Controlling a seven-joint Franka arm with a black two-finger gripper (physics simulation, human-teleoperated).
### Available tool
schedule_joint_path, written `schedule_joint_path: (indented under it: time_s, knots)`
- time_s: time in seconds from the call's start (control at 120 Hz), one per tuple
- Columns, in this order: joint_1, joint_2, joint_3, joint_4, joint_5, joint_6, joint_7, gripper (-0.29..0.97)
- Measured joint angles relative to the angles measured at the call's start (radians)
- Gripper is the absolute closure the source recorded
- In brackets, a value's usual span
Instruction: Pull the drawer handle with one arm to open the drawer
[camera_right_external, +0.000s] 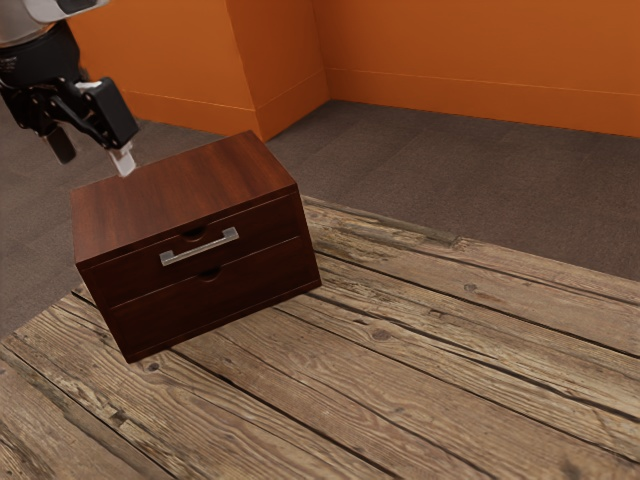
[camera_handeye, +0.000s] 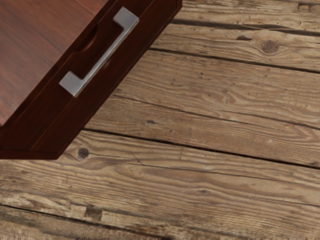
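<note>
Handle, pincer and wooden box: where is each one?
handle (camera_right_external: 199, 245): exterior view, middle of the silver bar.
pincer (camera_right_external: 93, 156): exterior view, midway between its two open fingertips.
wooden box (camera_right_external: 170, 185): exterior view, on its flat top.

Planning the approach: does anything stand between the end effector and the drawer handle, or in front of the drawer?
No loose object does. The end effector hovers above the cabinet's back edge, so only the cabinet top lies between it and the handle on the front. Nothing visible blocks the drawer sliding out over the table.
</note>
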Motion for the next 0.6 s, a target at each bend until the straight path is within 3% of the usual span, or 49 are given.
schedule_joint_path:
  time_s: [0.233,0.517,0.6]
  knots:
    - [-0.002,0.043,-0.039,-0.007,0.023,-0.008,0.059,0.03]
    - [0.008,0.117,-0.037,-0.108,0.041,0.316,0.338,0.01]
    - [0.012,0.111,-0.038,-0.144,0.083,0.402,0.430,0.01]
